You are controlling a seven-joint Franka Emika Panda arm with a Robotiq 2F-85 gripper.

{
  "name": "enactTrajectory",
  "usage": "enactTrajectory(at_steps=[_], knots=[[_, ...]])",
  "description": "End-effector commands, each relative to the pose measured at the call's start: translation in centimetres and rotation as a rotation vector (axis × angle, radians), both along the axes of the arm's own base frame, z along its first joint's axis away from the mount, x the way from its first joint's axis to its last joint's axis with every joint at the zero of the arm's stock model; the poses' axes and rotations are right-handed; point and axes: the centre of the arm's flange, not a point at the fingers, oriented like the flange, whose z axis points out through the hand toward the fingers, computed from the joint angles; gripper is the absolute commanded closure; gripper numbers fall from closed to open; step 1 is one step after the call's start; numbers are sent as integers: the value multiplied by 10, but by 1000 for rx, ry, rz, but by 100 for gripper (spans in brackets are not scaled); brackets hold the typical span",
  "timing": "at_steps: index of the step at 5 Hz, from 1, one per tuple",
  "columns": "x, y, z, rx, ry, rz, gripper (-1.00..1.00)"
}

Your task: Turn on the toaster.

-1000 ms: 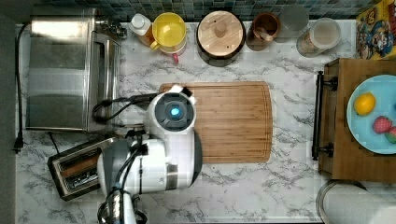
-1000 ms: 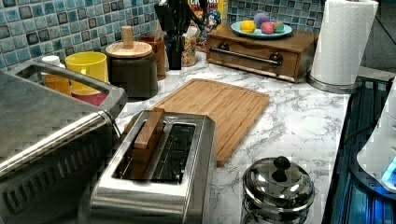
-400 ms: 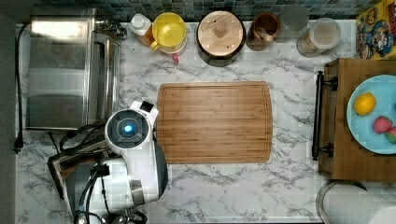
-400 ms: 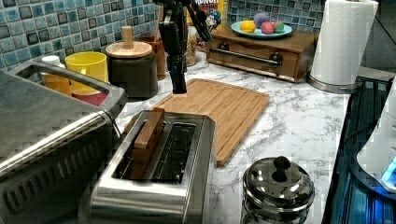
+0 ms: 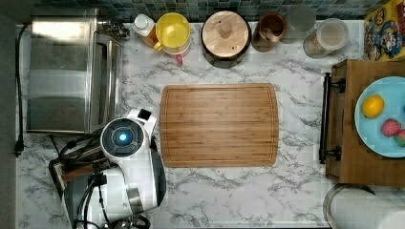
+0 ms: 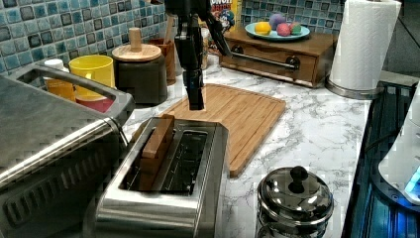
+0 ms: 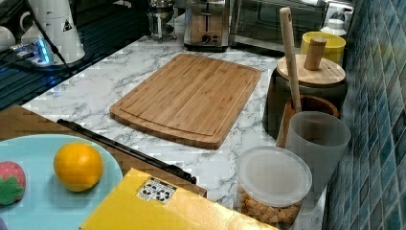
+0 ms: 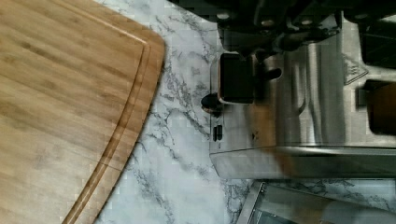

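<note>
Left view shows the gripper hanging just above the toaster, fingers together, holding nothing.

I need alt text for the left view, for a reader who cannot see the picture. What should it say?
A black robot gripper hangs above the far end of a steel toaster holding one slice of bread, on a marble counter. Behind lie a wooden cutting board, a yellow mug and a paper towel roll.
</note>
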Motion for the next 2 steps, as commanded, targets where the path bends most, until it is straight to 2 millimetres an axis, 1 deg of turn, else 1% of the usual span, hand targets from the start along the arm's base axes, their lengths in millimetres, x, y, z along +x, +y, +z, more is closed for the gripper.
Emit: enactTrajectory(at_steps=[1,2], knots=[[1,7,5,28,-32,-96,100],[6,13,-11,-1,-21,-97,100]])
